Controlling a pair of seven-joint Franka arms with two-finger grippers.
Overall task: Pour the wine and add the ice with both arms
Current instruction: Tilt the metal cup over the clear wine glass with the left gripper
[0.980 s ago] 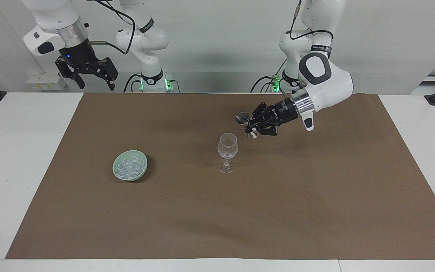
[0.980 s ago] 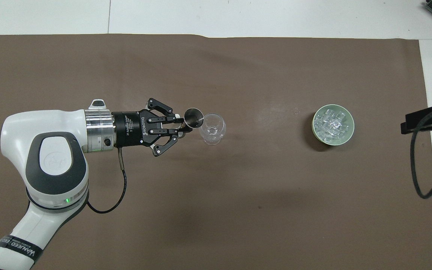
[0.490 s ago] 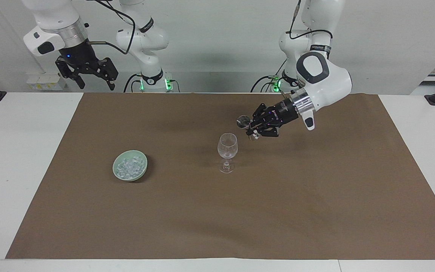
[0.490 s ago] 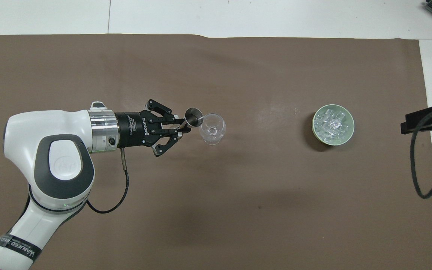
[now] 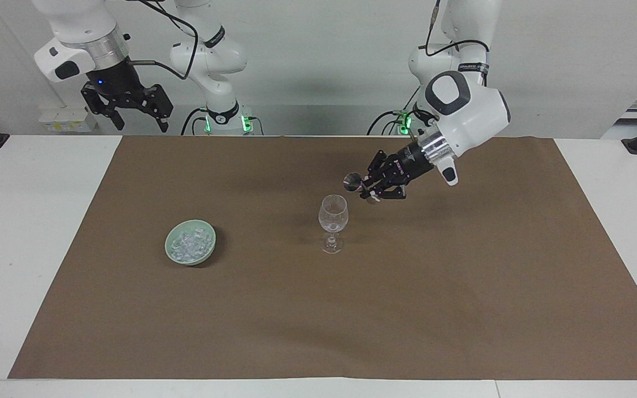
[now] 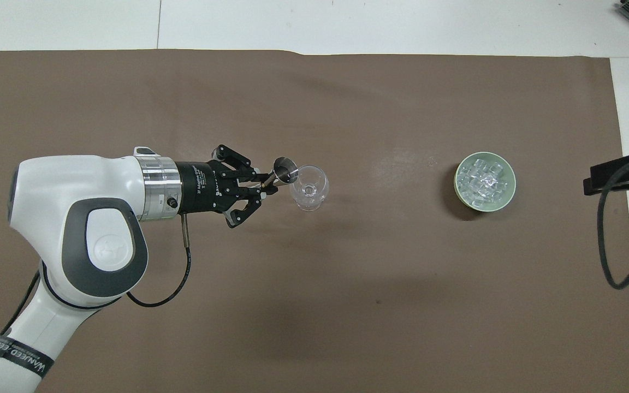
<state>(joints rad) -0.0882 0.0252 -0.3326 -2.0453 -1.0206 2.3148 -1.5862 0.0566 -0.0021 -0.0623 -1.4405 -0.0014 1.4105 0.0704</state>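
A brown paper mat (image 5: 318, 309) covers most of a white table (image 5: 31, 249) set against a plain pale wall. The left gripper (image 5: 367, 189) is pressed together on the waist of a small steel jigger (image 5: 353, 181), held tipped just above and beside the rim of a clear stemmed wine glass (image 5: 333, 213), which stands upright near the middle of the mat. In the overhead view the jigger's mouth (image 6: 285, 170) overlaps the glass rim (image 6: 309, 187). This looks like the pouring step; no liquid can be made out. Next the pour likely calls for tilting the jigger further with its lip over the bowl of the glass, without knocking the rim. Toward the right arm's end sits a pale green bowl (image 5: 170, 250) heaped with ice (image 5: 189, 244), well apart from the glass. The right gripper (image 5: 130, 108) waits high above the table's right side, fingers spread and holding nothing.
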